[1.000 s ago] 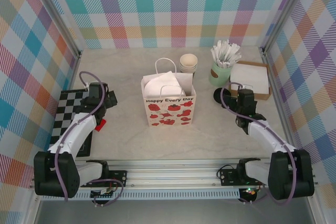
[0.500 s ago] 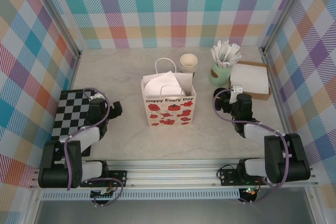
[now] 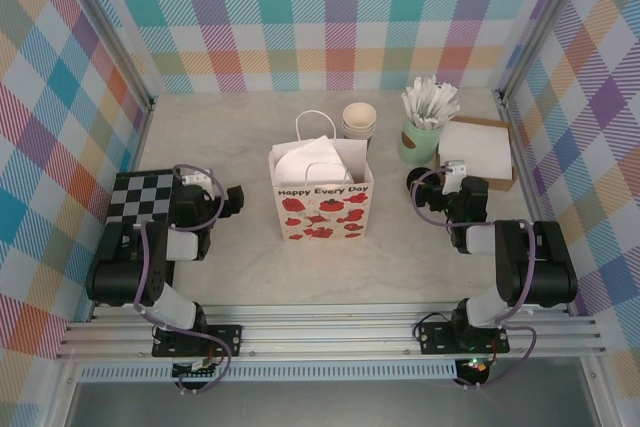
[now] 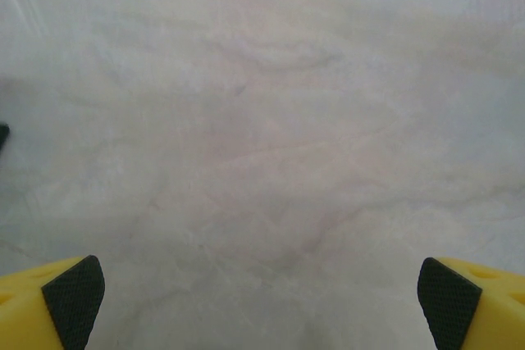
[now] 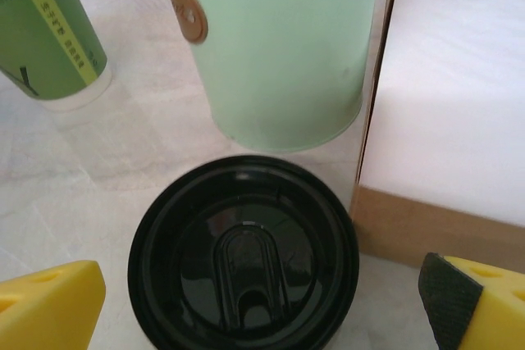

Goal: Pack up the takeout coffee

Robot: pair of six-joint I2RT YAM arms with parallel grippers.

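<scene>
While its jaws stand spread wide and empty, the right tool (image 5: pixel 262 309) flanks the black-lidded takeout coffee (image 5: pixel 244 256) on the bench (image 5: pixel 82 170) before the mint-green pot (image 5: pixel 283 47), and the left tool (image 4: pixel 262 293), equally wide and empty, hangs near the "Happy Every Day" paper bag (image 3: pixel 322 209).

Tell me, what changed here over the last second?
Both arms lowered their grippers, elbows rising. The left gripper slid right, from the checkered mat toward the paper bag. The right gripper barely shifted, open and facing the takeout coffee. Nothing was grabbed or released. Bag, coffee, cup stack and mint pot stayed put.
</scene>
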